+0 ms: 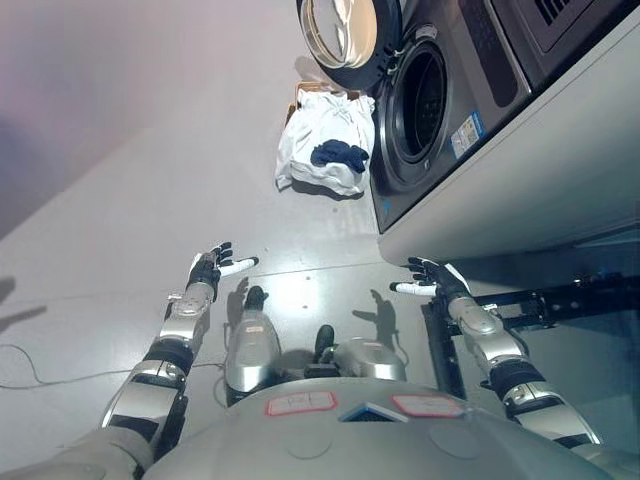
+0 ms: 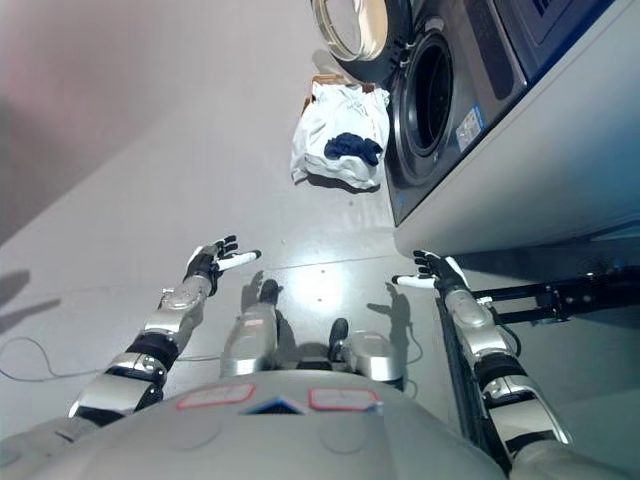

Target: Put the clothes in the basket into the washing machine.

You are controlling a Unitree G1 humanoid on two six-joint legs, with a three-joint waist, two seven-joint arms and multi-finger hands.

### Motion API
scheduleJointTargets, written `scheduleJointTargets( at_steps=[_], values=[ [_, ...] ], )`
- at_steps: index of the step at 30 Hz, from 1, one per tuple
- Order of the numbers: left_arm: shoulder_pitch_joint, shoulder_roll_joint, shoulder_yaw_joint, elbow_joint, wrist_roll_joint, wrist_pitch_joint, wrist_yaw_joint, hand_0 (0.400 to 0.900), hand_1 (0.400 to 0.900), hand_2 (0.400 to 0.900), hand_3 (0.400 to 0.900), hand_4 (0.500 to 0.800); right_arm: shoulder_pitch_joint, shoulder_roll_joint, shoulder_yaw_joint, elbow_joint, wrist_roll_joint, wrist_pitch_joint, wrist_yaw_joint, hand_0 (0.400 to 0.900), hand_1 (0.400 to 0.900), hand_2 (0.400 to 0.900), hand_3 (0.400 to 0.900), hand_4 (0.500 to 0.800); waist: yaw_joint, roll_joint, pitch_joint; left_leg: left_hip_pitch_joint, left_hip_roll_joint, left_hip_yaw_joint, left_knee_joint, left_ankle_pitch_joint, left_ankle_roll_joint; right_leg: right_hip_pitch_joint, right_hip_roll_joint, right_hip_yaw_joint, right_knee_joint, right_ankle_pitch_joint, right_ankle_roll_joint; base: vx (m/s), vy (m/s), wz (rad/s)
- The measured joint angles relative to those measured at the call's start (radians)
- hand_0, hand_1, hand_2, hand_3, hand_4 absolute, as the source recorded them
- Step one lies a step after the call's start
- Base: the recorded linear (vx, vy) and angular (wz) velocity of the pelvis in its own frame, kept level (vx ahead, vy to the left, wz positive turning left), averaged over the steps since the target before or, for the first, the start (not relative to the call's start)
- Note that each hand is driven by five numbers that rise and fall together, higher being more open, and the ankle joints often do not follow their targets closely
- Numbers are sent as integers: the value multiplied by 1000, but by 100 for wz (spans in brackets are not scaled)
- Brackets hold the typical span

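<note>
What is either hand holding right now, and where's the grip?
Nothing. The left hand and right hand hang open over the grey floor, well short of the brown laundry basket beside the washing machine.

A smooth pale grey floor (image 1: 150, 200) fills the room, with a bright glare patch near the middle. A dark metal frame (image 1: 560, 300) lies at right.

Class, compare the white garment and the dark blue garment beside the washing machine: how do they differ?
The white garment is far larger and spreads over the basket; the dark blue garment is a small bunched piece. The white one lies underneath, the blue one rests on top. Both are crumpled and sit in the basket before the open grey washing machine.
</note>
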Motion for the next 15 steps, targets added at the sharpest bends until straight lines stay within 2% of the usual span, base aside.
scheduleJointTargets(
  at_steps=[1,2,5,7,9,11,13,15],
  values=[
    [-8,-1,2,8,-1,2,1,900,900,900,900,800,-2,-4,-4,1,0,2,-1,900,900,900,900,800,9,-4,14,-13,7,23,-5,-47,3,-9,-1,-3,0,6,-6,255,64,-58],
    [-5,3,1,13,-7,1,0,900,900,900,900,800,-4,-6,-5,2,1,1,-2,900,900,900,900,800,21,0,23,-32,14,13,-44,-109,18,-12,11,11,2,6,-4,358,73,-80],
    [1,4,3,40,-20,1,13,900,900,900,900,800,-16,-15,-6,17,2,0,-8,900,900,900,900,800,44,37,36,-1,72,5,-278,-130,14,-26,64,63,5,14,-34,310,60,-68],
    [3,2,3,62,-32,1,17,900,900,900,900,800,-18,-14,-6,31,2,0,-9,900,900,900,900,800,66,38,43,15,93,47,-351,-133,12,-22,77,127,6,15,-33,367,115,-87],
    [6,-1,3,78,-37,1,24,900,900,900,900,800,-17,-7,-5,36,2,1,-12,900,900,900,900,800,68,45,49,24,98,60,-353,-132,12,29,79,171,-27,11,-27,418,181,-91],
    [9,-2,3,74,-40,-1,29,900,900,900,900,800,-21,-4,-4,43,2,-1,-13,900,900,900,900,800,87,53,50,36,118,61,-359,-132,12,67,78,241,-34,-7,-15,435,233,-72],
    [11,-3,4,74,-53,-1,35,900,900,900,900,800,-22,-5,-4,49,2,-3,-13,900,900,900,900,800,93,76,37,27,146,71,-333,-132,12,111,70,287,-45,-37,12,404,291,-64],
    [12,-4,4,73,-75,-1,41,900,900,900,900,800,-14,-5,-3,59,2,-1,-20,900,900,900,900,800,97,88,2,11,151,72,-289,-132,14,141,31,313,-56,-77,58,344,376,-52]
  ],
)
